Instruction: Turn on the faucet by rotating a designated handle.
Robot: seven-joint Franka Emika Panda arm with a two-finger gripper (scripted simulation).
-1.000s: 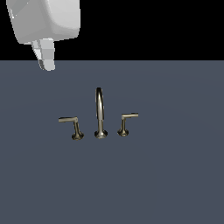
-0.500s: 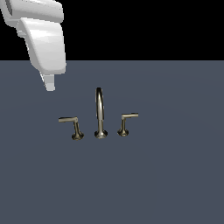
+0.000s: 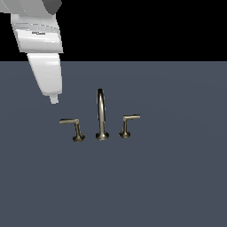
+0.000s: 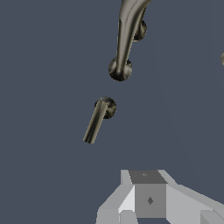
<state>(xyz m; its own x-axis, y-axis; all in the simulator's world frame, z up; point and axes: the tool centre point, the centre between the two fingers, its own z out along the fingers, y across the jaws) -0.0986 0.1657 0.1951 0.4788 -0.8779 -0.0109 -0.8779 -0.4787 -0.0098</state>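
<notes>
Descended toward long-barred brass-grey lever handle [image 3: 71, 125], now just below white fingers [image 3: 54, 100]; finger state unclear. No contact; approach step.

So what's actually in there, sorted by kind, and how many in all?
Arched spout: 1
Lever handles: 2, the handle on the exterior view's left and the smaller handle on its right
Robot arm: 1
Total: 4
</notes>
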